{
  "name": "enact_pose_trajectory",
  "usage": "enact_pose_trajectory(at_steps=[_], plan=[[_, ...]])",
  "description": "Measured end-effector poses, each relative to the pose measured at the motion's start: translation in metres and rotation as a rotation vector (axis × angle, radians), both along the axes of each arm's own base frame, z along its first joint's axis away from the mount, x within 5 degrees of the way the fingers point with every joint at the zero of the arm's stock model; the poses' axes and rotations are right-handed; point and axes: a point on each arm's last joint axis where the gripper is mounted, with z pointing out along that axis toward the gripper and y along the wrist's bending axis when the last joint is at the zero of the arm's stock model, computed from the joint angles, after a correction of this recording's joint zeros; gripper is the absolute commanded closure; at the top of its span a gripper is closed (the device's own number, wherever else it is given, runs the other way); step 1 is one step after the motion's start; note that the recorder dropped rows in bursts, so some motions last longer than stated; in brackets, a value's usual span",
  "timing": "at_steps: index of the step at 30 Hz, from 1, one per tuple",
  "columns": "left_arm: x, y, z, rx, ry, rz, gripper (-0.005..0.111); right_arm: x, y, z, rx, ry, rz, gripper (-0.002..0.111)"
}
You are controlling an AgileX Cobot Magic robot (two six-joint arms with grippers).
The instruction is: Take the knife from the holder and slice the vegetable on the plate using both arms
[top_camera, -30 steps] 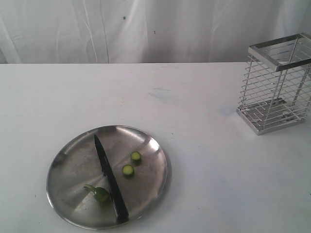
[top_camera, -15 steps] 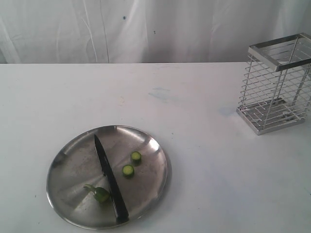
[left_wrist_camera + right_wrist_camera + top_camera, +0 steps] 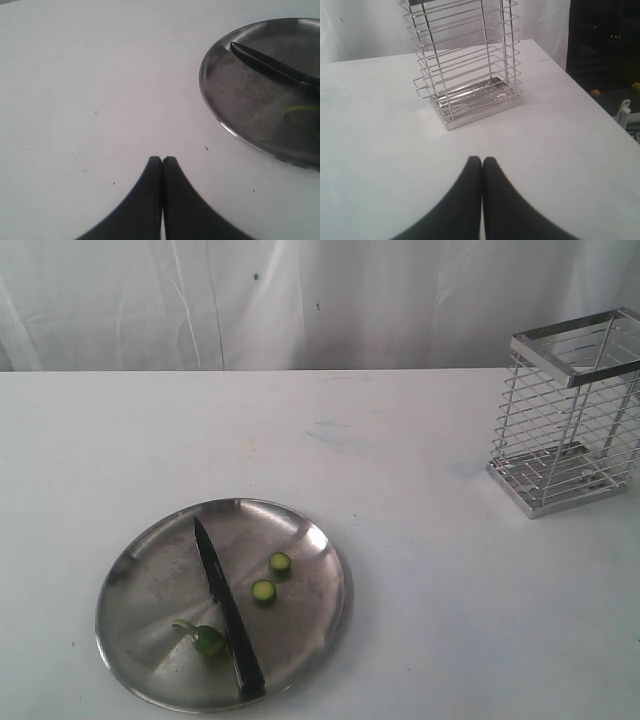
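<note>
We note L gripper point(image 3: 162, 161), R gripper point(image 3: 482, 161) clenched, empty; knife point(image 3: 225, 608) loose on plate point(image 3: 150, 580), prob. slides if bumped.

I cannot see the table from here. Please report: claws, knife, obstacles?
Shut, empty: left claw, right claw. On plate: knife, vegetable cut in pieces. Empty holder. Nothing in the way.

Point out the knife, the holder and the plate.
knife point(image 3: 214, 582), exterior view, middle of the blade.
holder point(image 3: 542, 359), exterior view, front rim.
plate point(image 3: 150, 580), exterior view, bare floor left of the knife.
</note>
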Motion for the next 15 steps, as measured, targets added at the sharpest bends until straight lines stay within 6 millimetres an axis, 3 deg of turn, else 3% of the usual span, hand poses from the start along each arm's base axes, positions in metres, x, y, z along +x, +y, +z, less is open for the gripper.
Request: enact_pose_trajectory(at_steps=[15], plan=[[0.0003, 0.0001, 0.0006, 0.000, -0.007, 0.001, 0.107, 0.0000, 0.0000, 0.0000, 0.000, 0.000, 0.000, 0.108]])
